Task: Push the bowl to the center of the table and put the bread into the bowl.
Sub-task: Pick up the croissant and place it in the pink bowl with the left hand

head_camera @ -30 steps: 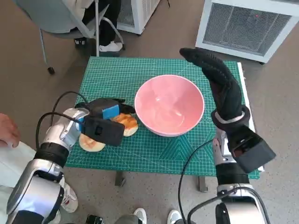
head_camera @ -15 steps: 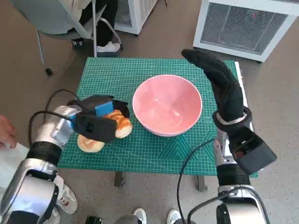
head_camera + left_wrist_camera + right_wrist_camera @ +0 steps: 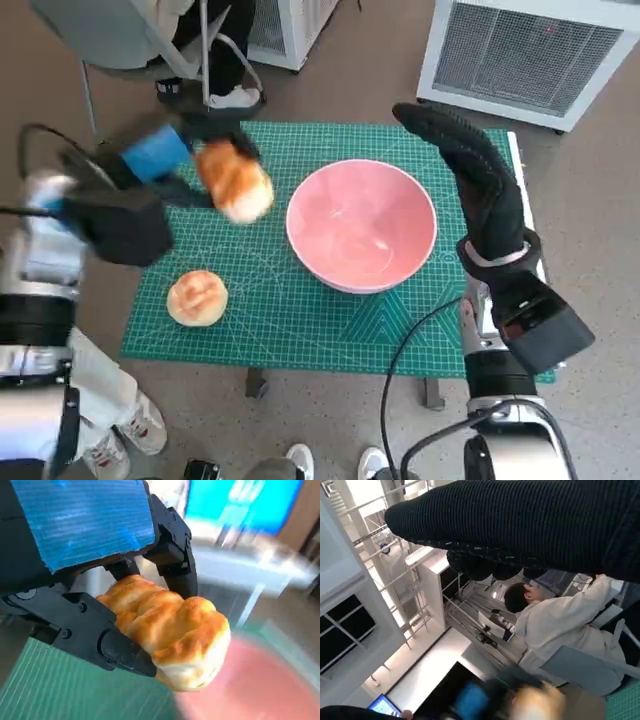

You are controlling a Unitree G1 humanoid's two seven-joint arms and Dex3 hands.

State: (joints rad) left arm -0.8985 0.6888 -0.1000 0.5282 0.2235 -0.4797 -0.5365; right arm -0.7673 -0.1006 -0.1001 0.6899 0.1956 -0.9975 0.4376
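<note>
The bowl (image 3: 361, 224) is glossy pink. Both pieces of bread are golden-brown: the bread (image 3: 234, 180) with a paler underside, and a second bun (image 3: 197, 297). A green mat (image 3: 300, 320) ruled with a fine pale grid covers the counter. The right hand (image 3: 470, 175) wears black knit.

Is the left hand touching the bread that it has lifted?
Touching. The left wrist view shows the left hand gripping the bread, with black fingers pressed on both sides.

The left hand (image 3: 160, 165) has lifted one bread (image 3: 235, 180) off the table.
</note>
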